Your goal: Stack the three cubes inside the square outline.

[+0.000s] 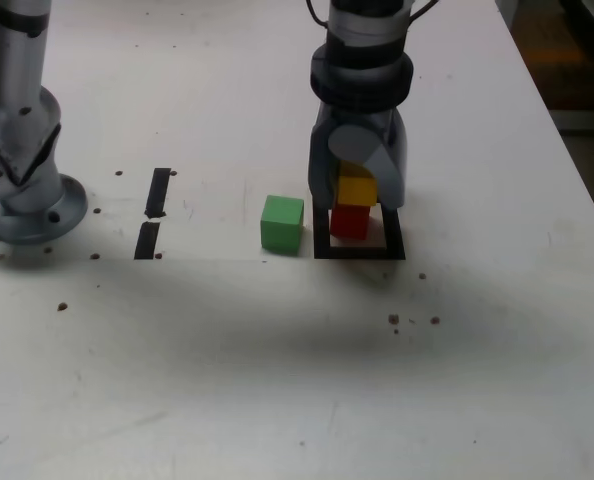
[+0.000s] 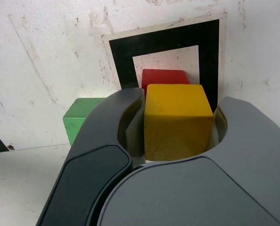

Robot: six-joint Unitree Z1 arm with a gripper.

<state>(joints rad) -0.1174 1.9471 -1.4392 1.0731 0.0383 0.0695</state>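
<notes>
While my smooth grey gripper (image 1: pixel 357 190) clasps the matte yellow cube (image 1: pixel 357 189) between its curved fingers (image 2: pixel 112 123), that block sits atop the red cube (image 1: pixel 349 221) inside the black tape square outline (image 1: pixel 358 251); the green cube (image 1: pixel 282 222) rests just outside it, two tape strips (image 1: pixel 152 212) lying farther off

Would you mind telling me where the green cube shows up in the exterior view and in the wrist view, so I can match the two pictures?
Exterior view: the green cube sits on the table just outside the square outline, at that view's left of it.
Wrist view: the green cube is partly hidden behind one gripper finger, outside the outline.
Shared landmark: the yellow cube between the fingers, above the red cube.
</notes>
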